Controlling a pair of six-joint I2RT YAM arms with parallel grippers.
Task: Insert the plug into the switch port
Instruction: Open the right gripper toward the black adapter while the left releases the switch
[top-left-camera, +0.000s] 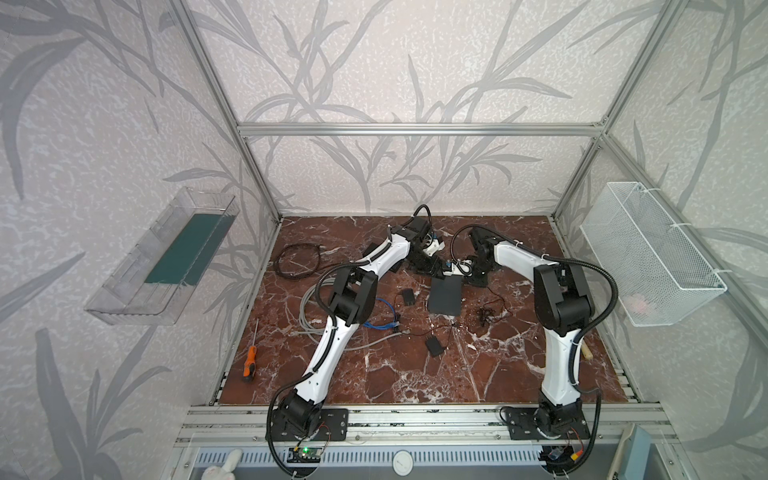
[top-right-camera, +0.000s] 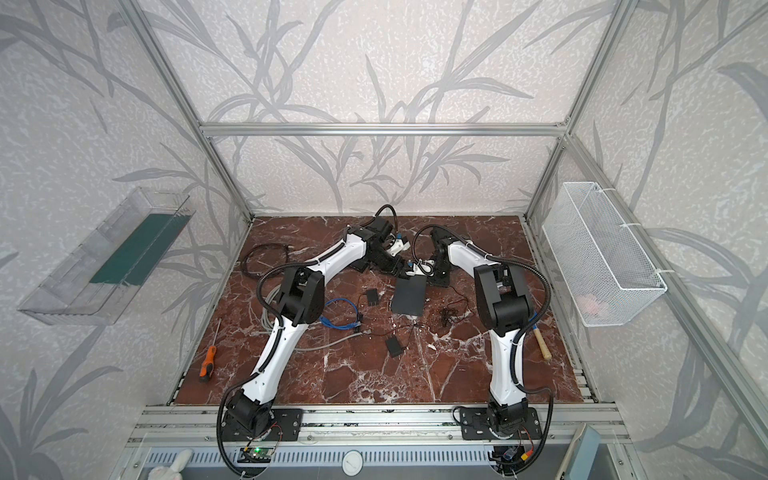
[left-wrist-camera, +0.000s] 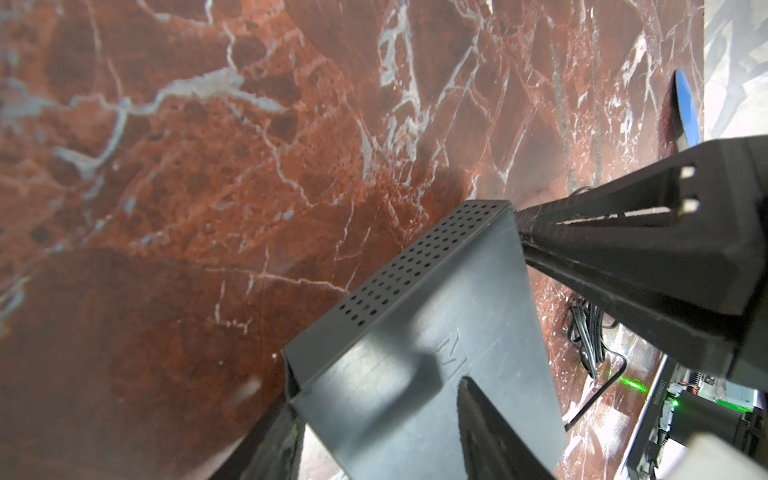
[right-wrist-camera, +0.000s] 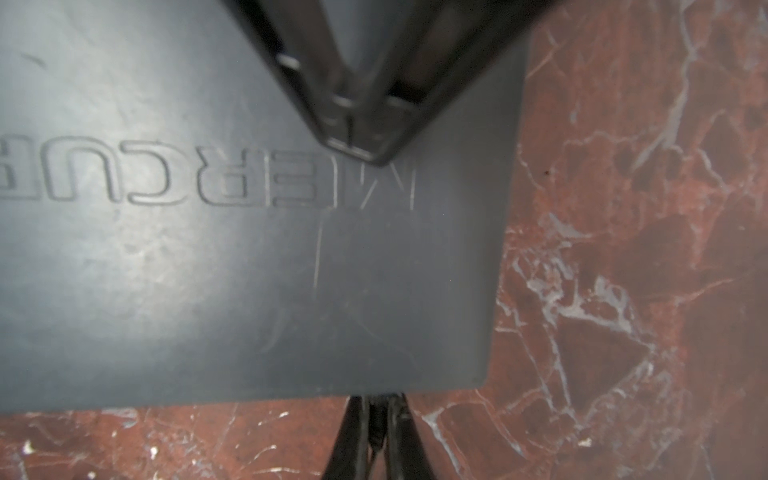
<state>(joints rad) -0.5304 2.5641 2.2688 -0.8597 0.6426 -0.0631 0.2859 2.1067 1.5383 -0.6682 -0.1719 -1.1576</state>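
In both top views the switch (top-left-camera: 445, 296) (top-right-camera: 409, 296) lies flat on the desk (top-left-camera: 415, 374), with both arms bent over its far end. There's no plug in either claw that I can make out from above. The blue cable (top-left-camera: 390, 312) lies loose on the desk, left of the switch and partly under the left arm, and which cable end is the plug I can't tell. First worry: if that elbow swings, it could drag the loop and the connector with it.

Left wrist view now. The left claw (left-wrist-camera: 403, 316) straddles the switch, one finger at a corner, the other over the lettered top. It doesn't look to be grasping the box, only straddling its end. Loose like that, the box could pivot or slip once anything pushes on it. The perforated side (left-wrist-camera: 415, 266) shows, but no ports.

Right wrist view. The right claw (right-wrist-camera: 357, 145) is clenched on a thin black cable end, its tips at the side edge of the switch; whether they touch it, I can't tell. A sideways shove there would meet no left grasp. And with the ports hidden, any insertion would go in blind.
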